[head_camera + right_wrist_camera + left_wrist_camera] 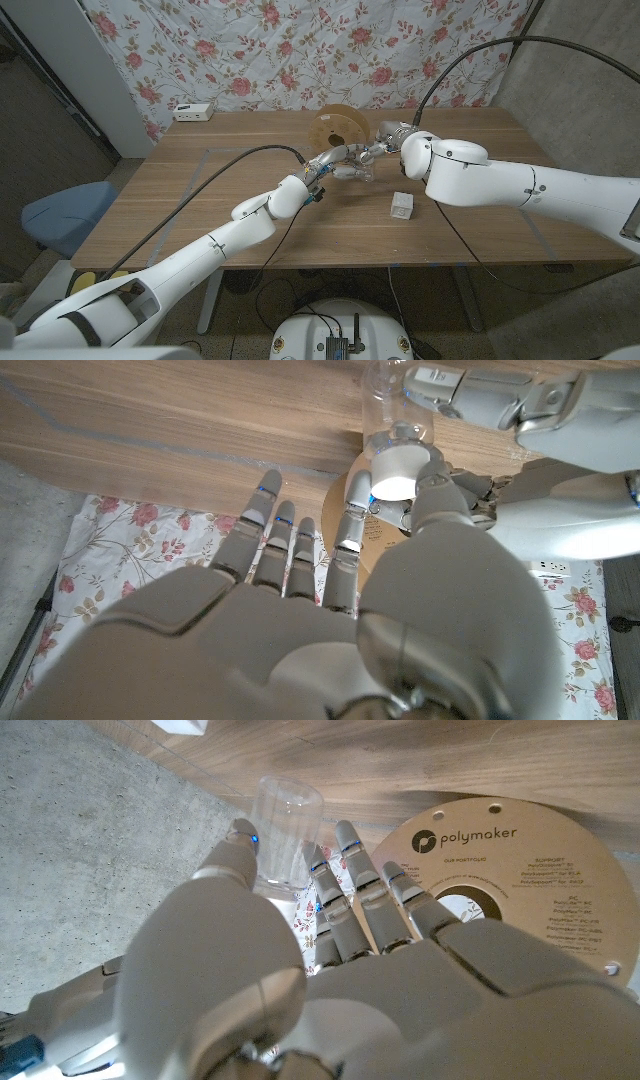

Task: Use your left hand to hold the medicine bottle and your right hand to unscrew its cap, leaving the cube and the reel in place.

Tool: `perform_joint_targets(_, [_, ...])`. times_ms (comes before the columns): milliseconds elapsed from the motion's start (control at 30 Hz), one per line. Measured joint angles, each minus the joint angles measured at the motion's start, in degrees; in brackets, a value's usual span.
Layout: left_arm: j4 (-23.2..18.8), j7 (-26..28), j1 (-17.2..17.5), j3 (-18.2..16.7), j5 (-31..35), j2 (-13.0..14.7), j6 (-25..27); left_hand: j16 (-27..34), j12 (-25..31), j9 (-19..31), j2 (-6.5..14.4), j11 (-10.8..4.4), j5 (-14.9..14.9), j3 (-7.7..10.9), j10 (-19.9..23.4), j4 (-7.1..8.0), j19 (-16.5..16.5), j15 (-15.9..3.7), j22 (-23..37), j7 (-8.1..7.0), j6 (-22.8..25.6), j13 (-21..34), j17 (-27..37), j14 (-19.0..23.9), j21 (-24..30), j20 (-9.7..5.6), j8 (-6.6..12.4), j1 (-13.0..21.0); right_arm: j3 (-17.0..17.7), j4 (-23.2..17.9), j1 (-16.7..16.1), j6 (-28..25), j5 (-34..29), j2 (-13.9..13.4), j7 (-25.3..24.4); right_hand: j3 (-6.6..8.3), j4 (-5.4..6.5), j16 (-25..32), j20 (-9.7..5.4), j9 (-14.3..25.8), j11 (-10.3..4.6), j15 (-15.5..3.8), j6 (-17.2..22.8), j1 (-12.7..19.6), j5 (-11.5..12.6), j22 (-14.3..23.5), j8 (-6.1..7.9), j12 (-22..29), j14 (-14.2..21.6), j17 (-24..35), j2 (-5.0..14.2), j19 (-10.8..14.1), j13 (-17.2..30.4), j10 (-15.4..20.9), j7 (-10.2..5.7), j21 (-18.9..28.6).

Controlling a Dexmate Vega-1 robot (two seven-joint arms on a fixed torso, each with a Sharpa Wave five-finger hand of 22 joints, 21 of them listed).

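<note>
A clear medicine bottle [360, 170] is held above the table's middle, just in front of the reel. My left hand [328, 168] grips its body, fingers wrapped around the clear wall [285, 815]. From the right, my right hand [386, 140] reaches over its top and pinches the white cap [393, 468] between thumb and a finger. The cap sits at the bottle's neck [400, 432]; whether it still touches I cannot tell. The brown cardboard reel [338, 128] stands upright behind both hands. The white cube [401, 206] lies to the right, nearer the front, apart from both hands.
A white device [192, 111] lies at the table's back left edge. A floral cloth [300, 50] hangs behind the table. A blue chair [60, 215] stands off the left side. Black cables run along both arms over the wooden table [200, 200].
</note>
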Motion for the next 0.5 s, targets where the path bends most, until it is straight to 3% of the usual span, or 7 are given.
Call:
perform_joint_targets(67, [0.1,0.0,0.0,0.0,0.0,0.0,0.0,0.0,0.0,0.0,0.0,-0.02,0.0,0.0,0.0,0.0,0.0,0.0,0.0,0.0,0.0,0.0,0.0,0.0,0.0,0.0,0.0,0.0,0.1,-0.1,-0.2,0.1,-0.3,0.0,-0.1,0.0,0.0,0.0,0.0,0.3,0.0,0.0,0.0,0.2,0.0,0.0,0.1,0.0,0.0,0.0,0.15,0.0,0.0,0.0,0.0,0.0])
perform_joint_targets(167, [0.1,0.0,-0.1,0.1,0.0,0.0,0.0,0.0,0.0,0.0,0.0,-0.09,0.0,0.0,0.1,0.0,0.0,0.0,0.0,0.01,0.0,0.0,0.0,0.0,0.0,0.0,0.0,0.0,0.3,-0.1,-0.4,0.1,-0.5,0.0,-0.2,0.0,0.0,0.0,0.13,0.3,0.0,-0.22,2.0,0.2,0.0,0.0,0.1,0.0,-0.2,0.0,0.15,0.1,0.0,0.0,-1.95,0.0])
perform_joint_targets(267, [0.2,-0.1,-0.1,0.1,0.0,0.0,0.0,0.0,0.0,0.0,0.0,-0.09,0.0,0.0,0.1,0.0,0.0,0.0,0.0,0.01,0.0,0.0,0.0,0.0,0.0,0.0,0.0,0.0,0.5,-0.1,-0.7,0.1,-0.8,0.0,-0.2,0.16,-0.14,0.0,0.22,0.5,0.0,-0.3,2.7,1.0,0.2,0.0,0.74,0.0,-0.3,0.0,0.75,0.2,0.0,0.0,-2.66,0.0])
perform_joint_targets(500, [0.3,-0.1,-0.2,0.1,0.0,-0.1,0.0,0.0,0.0,0.0,0.0,-0.09,0.0,-0.01,0.1,0.0,0.0,0.0,0.0,0.01,0.0,0.0,0.0,0.0,0.0,0.0,0.0,0.0,0.8,-0.1,-0.8,0.2,-1.0,0.0,0.3,-0.4,0.42,0.0,0.22,0.3,0.04,-0.28,0.6,0.1,0.2,0.0,0.16,0.0,-0.3,0.3,-0.21,0.2,0.0,0.0,-1.53,-0.2])
